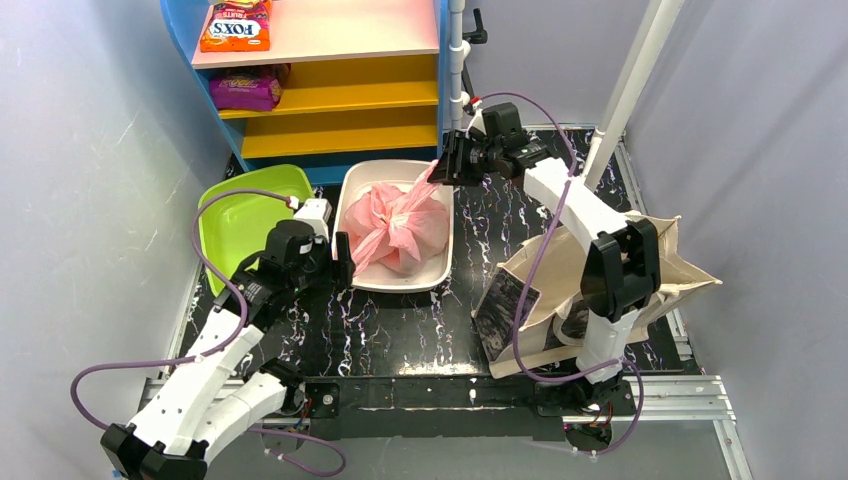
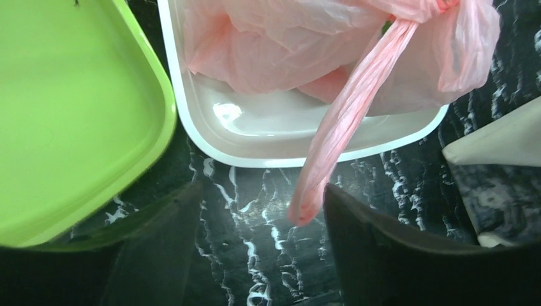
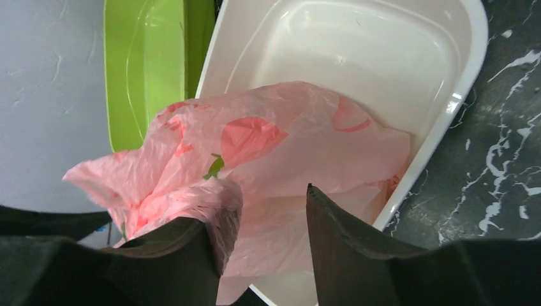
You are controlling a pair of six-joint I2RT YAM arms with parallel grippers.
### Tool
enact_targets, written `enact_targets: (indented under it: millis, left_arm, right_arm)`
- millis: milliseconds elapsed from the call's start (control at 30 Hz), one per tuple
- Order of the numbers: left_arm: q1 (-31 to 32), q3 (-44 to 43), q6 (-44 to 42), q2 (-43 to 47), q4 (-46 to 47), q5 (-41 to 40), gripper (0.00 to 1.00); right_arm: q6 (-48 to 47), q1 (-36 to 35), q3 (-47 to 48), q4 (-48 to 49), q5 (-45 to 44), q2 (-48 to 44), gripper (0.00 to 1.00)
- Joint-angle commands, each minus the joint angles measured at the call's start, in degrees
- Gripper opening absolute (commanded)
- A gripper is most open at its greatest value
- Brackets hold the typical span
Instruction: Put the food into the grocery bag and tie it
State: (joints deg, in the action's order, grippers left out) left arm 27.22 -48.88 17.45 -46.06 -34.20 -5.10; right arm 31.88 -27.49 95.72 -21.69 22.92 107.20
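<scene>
The pink grocery bag point(image 1: 400, 228) lies bunched in a white tray point(image 1: 392, 285). The food is hidden inside it. My left gripper point(image 1: 342, 262) is open at the tray's left front. In the left wrist view point(image 2: 261, 191) a twisted bag handle point(image 2: 344, 121) hangs down between the fingers, close to the right one, and is not pinched. My right gripper point(image 1: 440, 165) is open at the bag's far right corner. In the right wrist view point(image 3: 261, 207) bag plastic point(image 3: 287, 146) drapes over the left finger point(image 3: 191, 255).
A green tray point(image 1: 240, 220) lies left of the white tray. A beige canvas tote point(image 1: 560, 290) stands at the right by the right arm. A shelf unit point(image 1: 330, 100) with snack packets point(image 1: 235, 28) stands behind. A white pole point(image 1: 640, 70) rises at the back right.
</scene>
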Motion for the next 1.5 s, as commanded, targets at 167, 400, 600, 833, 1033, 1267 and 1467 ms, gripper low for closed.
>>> enact_targets:
  millis: [167, 400, 600, 833, 1033, 1267, 1467]
  left_arm:
    - [0.0, -14.5, -7.1, -4.2, -1.5, -11.2, 0.98]
    - [-1.5, -23.0, -12.0, -10.0, 6.0, -16.5, 0.98]
    - [-4.0, -30.9, -12.1, -17.3, 11.5, -20.2, 0.98]
    - [-11.6, -46.0, -16.4, -28.0, 13.2, -17.1, 0.98]
    - [-15.6, -60.7, -18.7, -41.1, 13.5, -18.3, 0.98]
    - [-20.1, -84.4, -17.9, -57.7, 6.8, -17.9, 0.98]
    - [-22.1, -91.5, -16.0, -63.7, 11.1, -19.4, 0.98]
  right_arm:
    - [-4.9, -1.6, 1.2, -4.3, -1.1, -11.4, 0.67]
    - [-4.7, -3.0, 0.8, -5.1, -1.6, -18.6, 0.72]
    - [-5.8, -3.1, 1.1, -7.9, -3.7, -24.0, 0.78]
    - [-6.4, -3.1, -2.4, -8.3, -4.4, -29.6, 0.80]
    - [-5.9, -3.1, -5.8, -7.8, -3.9, -32.2, 0.80]
    - [-6.2, -3.1, -8.0, -9.4, -4.3, -34.9, 0.81]
    - [-7.2, -3.1, -8.3, -11.6, -4.9, -37.1, 0.81]
